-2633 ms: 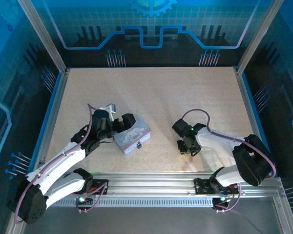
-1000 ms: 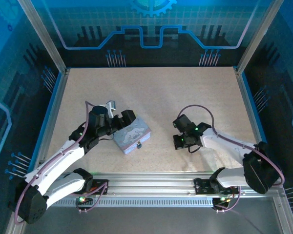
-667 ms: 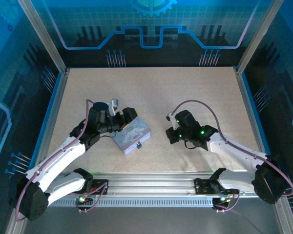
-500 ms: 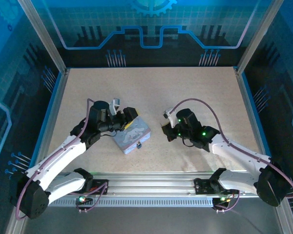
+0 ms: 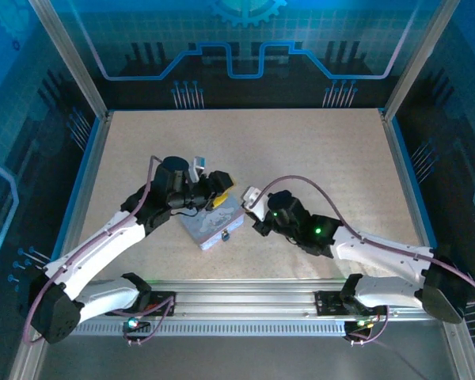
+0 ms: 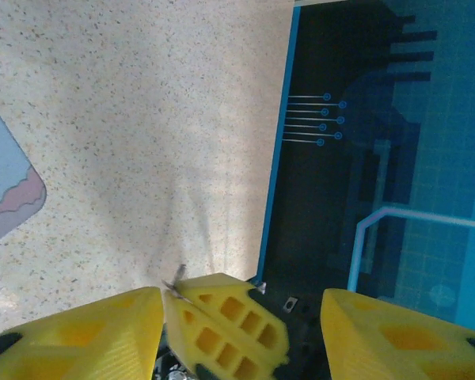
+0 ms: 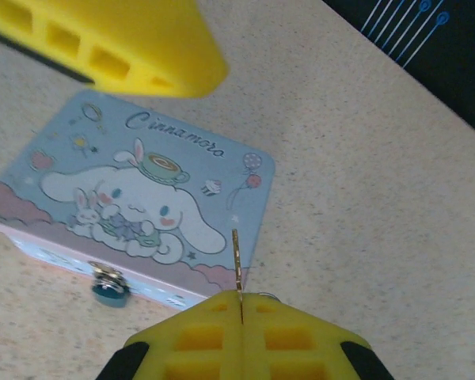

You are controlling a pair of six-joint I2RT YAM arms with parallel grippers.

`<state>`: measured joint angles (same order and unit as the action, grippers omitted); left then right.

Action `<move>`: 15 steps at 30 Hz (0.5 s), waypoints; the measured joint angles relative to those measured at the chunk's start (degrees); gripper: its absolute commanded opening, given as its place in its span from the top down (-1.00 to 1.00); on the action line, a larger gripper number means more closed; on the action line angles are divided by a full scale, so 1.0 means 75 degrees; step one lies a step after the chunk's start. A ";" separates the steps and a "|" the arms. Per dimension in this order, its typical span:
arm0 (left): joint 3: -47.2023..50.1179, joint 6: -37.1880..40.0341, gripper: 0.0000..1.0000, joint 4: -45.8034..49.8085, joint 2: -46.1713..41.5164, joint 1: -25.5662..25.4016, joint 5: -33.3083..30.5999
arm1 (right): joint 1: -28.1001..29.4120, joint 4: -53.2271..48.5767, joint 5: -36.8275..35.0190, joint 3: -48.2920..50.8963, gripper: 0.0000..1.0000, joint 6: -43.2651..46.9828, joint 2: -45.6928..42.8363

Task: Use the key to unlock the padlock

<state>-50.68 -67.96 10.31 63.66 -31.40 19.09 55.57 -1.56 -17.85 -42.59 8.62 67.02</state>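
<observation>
- The right tool (image 7: 240, 305) is closed tight on the key (image 7: 237, 257). The thin blade sticks straight out past the fingertips.
- The key hangs over one end of the lid of the cartoon tin (image 7: 142, 198), pointing across it, and touches nothing that I can make out.
- The padlock (image 7: 111, 293) hangs on the clasp of the tin's side wall, the wall that faces the near edge of the desk (image 5: 301, 150). It is well apart from the key tip.
- The tin lies left of the middle of the desk, nearer the near edge than the far one.
- The left tool (image 5: 218, 194) is at the tin's far side. Its fingers stand partly apart and are not clamped on the tin.
- Step in hand, as I judge it: bringing the key to the left tool to hand it over, with insertion not yet begun.
- Next, the left tool must close on the key and take it from the right one; the keyhole is too small to see.
- The lock dangles freely, so it may swing away from the key; the right tool may need to steady the tin.
</observation>
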 measured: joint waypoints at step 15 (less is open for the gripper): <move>-0.0128 -0.0586 0.17 0.0519 0.0507 -0.0300 -0.0326 | 0.0501 0.0440 -0.1311 -0.0504 1.00 0.1480 0.0583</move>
<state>-51.64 -72.36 14.20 67.46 -33.65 16.64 59.33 1.74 -27.68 -46.37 19.73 71.40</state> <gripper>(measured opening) 0.437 0.051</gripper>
